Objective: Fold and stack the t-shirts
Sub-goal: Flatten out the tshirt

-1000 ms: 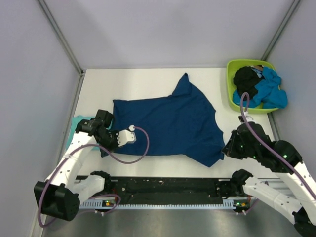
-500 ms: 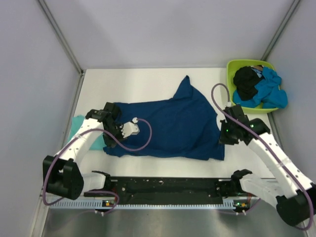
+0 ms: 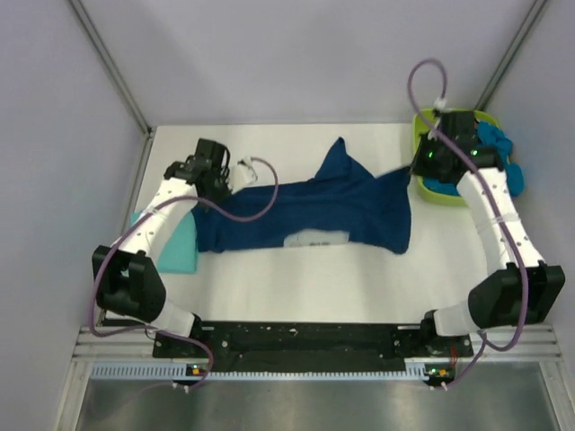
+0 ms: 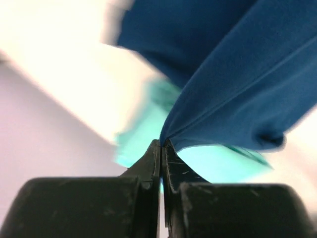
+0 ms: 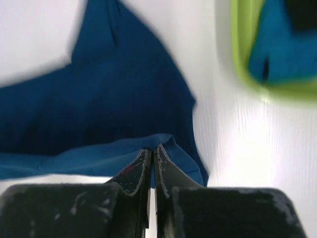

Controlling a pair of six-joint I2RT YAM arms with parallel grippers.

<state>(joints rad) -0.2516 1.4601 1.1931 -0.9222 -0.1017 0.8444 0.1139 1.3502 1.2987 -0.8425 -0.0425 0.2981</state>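
Observation:
A dark navy t-shirt point(image 3: 323, 211) lies across the middle of the table, its near half lifted and carried back so a pale print point(image 3: 314, 238) shows on the underside. My left gripper point(image 3: 235, 175) is shut on its left edge point(image 4: 218, 99) at the far left. My right gripper point(image 3: 416, 169) is shut on its right edge point(image 5: 124, 148) at the far right, next to the tub. A light teal t-shirt point(image 3: 180, 244) lies folded at the left, partly under the navy one. Black point(image 3: 447, 135) and bright blue point(image 3: 499, 153) t-shirts lie in the tub.
A lime-green plastic tub point(image 3: 420, 184) stands at the back right corner, also in the right wrist view point(image 5: 242, 54). Grey walls close in the left, back and right. The arm bases sit on a black rail point(image 3: 305, 341) along the near edge.
Both grippers have moved from the near side of the table to the far side, each keeping its hold on the navy t-shirt's hem, folding the near half back over the far half.

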